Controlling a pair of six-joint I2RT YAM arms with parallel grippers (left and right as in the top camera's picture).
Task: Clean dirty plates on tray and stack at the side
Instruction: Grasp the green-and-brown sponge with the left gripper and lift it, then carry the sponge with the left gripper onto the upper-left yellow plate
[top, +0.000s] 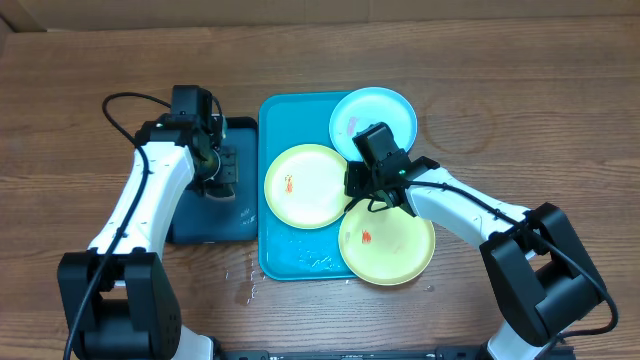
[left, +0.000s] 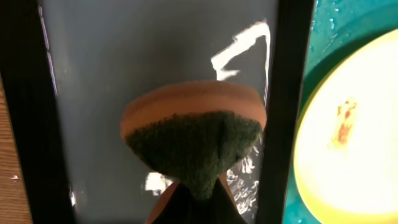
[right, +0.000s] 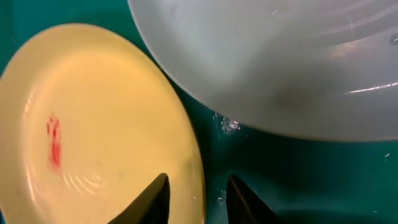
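I judge the first wipe is being set up. My left pincer (left: 198, 194) is clamped on an orange-and-green scouring sponge (left: 193, 134) over the dark navy tray (top: 200, 222) at left. My right pincer (right: 197, 182), jaws apart, straddles the rim of the smeared yellow-green round plastic plate (top: 300, 185), mid-frame on the turquoise rectangular plastic tray (top: 290, 258). Next I should pinch that rim and bring the sponge across.

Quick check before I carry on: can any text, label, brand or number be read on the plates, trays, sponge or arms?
No readable text in any view.
blue plate, yellow-green plates: only orange-red smears, no print.
turquoise tray, dark tray: plain; the white marks are glare and water.
sponge: no label.
robot arms: no marking legible.
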